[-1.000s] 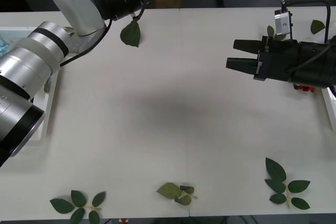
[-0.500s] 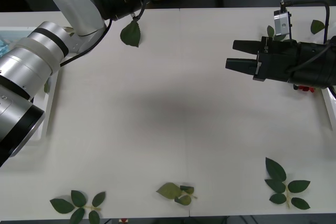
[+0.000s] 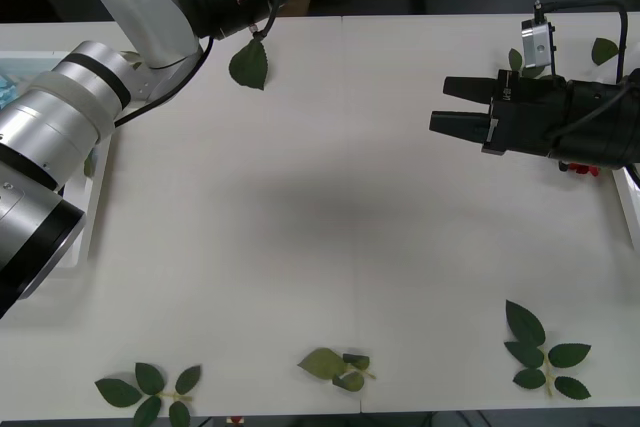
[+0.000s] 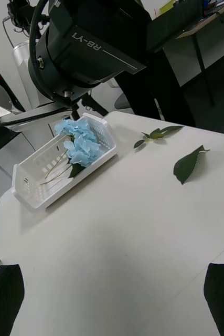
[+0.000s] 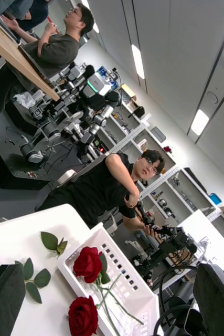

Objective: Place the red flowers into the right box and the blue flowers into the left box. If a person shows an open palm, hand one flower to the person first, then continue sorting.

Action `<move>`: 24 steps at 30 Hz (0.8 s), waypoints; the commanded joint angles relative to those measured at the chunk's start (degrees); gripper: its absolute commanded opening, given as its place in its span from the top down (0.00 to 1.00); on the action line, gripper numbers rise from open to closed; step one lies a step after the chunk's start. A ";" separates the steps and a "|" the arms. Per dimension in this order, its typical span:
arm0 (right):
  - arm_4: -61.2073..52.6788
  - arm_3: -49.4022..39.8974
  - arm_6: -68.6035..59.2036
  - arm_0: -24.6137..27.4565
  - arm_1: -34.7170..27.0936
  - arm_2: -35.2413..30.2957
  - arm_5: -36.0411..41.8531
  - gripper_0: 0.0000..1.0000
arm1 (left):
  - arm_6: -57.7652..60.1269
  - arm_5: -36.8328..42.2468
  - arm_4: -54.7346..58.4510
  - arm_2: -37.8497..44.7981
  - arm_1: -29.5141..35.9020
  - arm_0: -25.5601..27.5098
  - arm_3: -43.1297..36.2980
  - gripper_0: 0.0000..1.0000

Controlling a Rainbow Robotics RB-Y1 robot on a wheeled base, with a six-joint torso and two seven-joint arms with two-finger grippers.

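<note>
At the desk's left edge, the blue flowers lie in the left box. The left pincer is spread wide, holding nothing. On the right, the right pincer hovers over the desk, open and empty. Two red flowers lie in the right box.
</note>
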 commanded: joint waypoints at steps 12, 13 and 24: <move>-1.90 -2.08 1.39 -1.53 -1.85 0.42 -0.45 0.00 | -0.69 1.74 0.09 -0.36 -0.45 -2.15 -2.10 0.00; -1.90 -2.08 1.39 -1.53 -1.85 0.42 -0.45 0.00 | -0.69 2.18 0.09 -0.62 -0.01 -1.80 -2.10 0.00; -1.90 -2.08 1.39 -1.53 -1.85 0.42 -0.45 0.00 | -0.69 19.67 -6.77 -3.79 9.57 6.73 -2.10 0.00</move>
